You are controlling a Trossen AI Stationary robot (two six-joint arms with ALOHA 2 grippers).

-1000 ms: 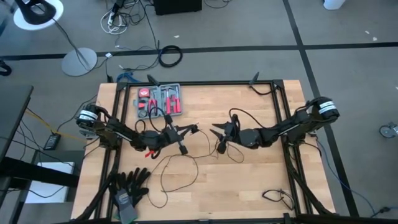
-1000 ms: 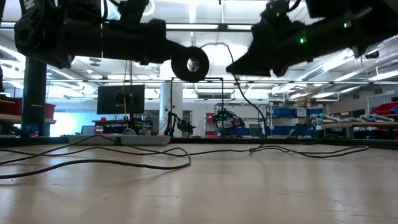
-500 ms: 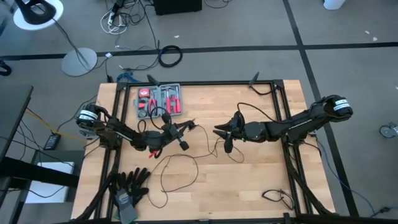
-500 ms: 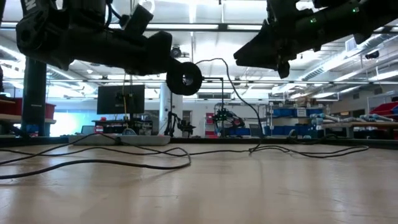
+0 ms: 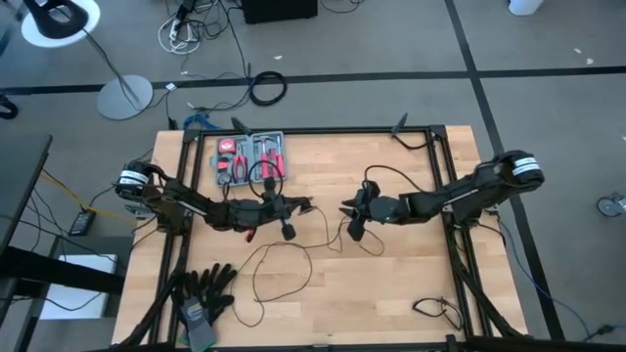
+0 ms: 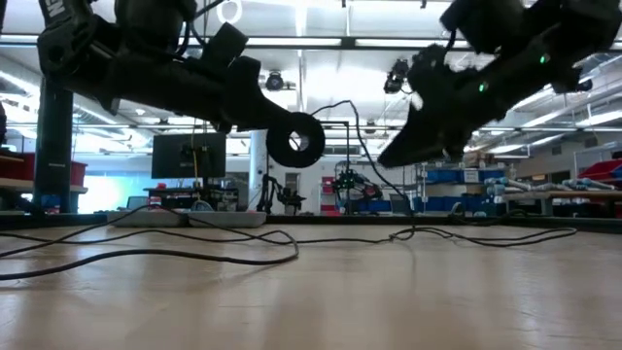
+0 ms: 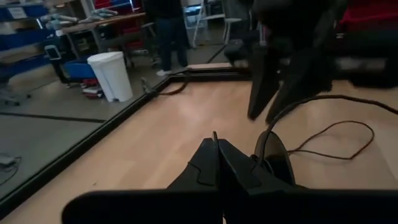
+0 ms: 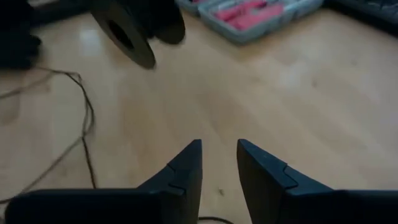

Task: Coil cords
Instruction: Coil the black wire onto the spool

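Left claw [image 5: 305, 206] hangs above the counter [image 5: 411, 284] near its middle, fingers pressed together, with the small round disc [image 6: 295, 141] riding right beside them. From the left wrist view the disc sits against the closed fingers; whether it is pinched between them or merely hooked there I cannot tell. Keeping that end lifted looks deliberate: it holds the cord [image 5: 279, 264] clear of the wood so loops can be laid. From the disc the thin black wire arcs upward and across toward the other arm, while the rest trails in loose bends over the counter's nearer half, not yet coiled.

Right claw [image 5: 344, 210] faces the left one across a short gap, fingers apart and empty in its own wrist view, probably poised to catch the hanging strand.

Behind the left arm a tool case [image 5: 251, 158] lies close to the counter's back edge, and gloves [image 5: 203, 290] lie at the front left corner; both hem in that side. Open wood at right and front gives the best room, though a small cable [image 5: 437, 309] lies near the front right corner.
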